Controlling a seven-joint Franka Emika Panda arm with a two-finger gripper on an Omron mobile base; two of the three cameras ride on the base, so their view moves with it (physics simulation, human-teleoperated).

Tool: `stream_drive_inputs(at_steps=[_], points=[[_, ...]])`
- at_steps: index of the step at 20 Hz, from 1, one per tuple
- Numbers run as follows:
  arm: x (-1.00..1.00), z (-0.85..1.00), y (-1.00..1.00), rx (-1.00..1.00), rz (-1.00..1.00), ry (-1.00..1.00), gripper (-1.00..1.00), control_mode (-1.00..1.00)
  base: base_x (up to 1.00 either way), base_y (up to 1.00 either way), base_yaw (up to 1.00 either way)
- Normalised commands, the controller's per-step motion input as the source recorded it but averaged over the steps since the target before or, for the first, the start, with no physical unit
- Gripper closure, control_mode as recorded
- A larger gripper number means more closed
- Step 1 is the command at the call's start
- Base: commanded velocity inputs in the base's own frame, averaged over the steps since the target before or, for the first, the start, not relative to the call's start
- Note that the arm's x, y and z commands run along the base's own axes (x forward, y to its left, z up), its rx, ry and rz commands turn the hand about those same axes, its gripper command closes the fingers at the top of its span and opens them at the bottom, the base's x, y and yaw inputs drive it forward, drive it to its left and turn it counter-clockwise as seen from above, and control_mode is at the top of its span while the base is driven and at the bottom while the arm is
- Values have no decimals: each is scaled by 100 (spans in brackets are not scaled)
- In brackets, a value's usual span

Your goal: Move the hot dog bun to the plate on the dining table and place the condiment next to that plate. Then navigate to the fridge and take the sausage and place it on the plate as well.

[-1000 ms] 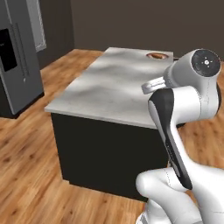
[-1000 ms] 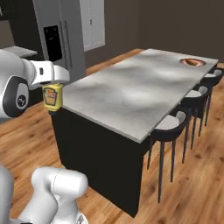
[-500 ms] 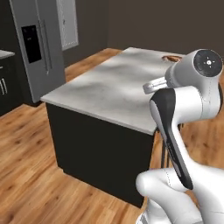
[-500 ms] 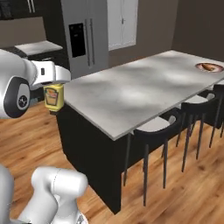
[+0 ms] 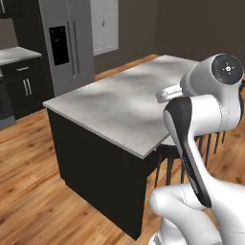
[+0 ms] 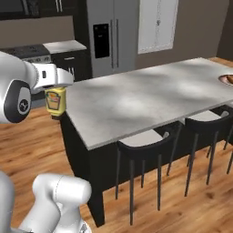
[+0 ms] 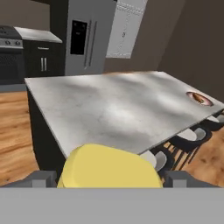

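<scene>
My gripper has its jaws spread wide around the condiment, the squat yellow bottle hanging upright between them, brownish label facing out. From my hand camera its rounded yellow end sits right between my finger tips. I'm held off the near corner of the dining table, bottle beside the marble top, not over it. Far along that top sits the plate with its red-orange rim. Dark stools are tucked under the table's edge. Beyond stands the grey fridge.
</scene>
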Motion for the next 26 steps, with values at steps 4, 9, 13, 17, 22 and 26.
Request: stream_drive_inputs(at_steps=[4,9,13,17,22,26], points=[[0,0,0,0,0,0,100,100,18,-100,36],[0,0,0,0,0,0,100,100,15,-100,36],[0,0,0,0,0,0,100,100,14,-100,36],[0,0,0,0,0,0,100,100,16,-100,34],[0,0,0,0,0,0,100,100,18,-100,31],[0,0,0,0,0,0,100,100,20,-100,27]])
